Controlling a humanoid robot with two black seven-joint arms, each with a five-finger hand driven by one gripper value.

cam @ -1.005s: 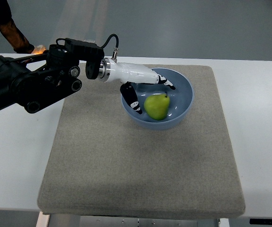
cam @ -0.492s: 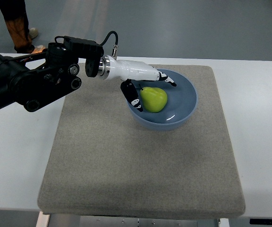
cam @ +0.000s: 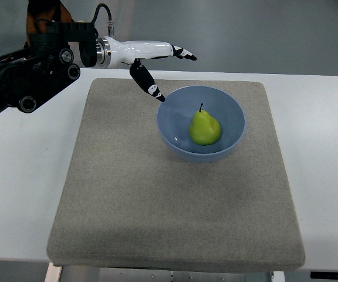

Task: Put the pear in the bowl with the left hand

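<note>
Seeing my left hand [cam: 157, 64] empty, fingers spread, raised up-left of the bowl [cam: 233, 126]; the pear [cam: 205, 127] sits inside, below-right of the hand.

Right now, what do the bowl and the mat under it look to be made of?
Bowl: probably glazed ceramic or hard plastic. It is pale blue and smooth, with a soft sheen inside beside the pear; the look alone cannot settle which. Mat: likely felt or a similar woven fabric. It is grey-beige and matte, with a fine fuzzy texture, rounded corners and a soft thick edge.
</note>
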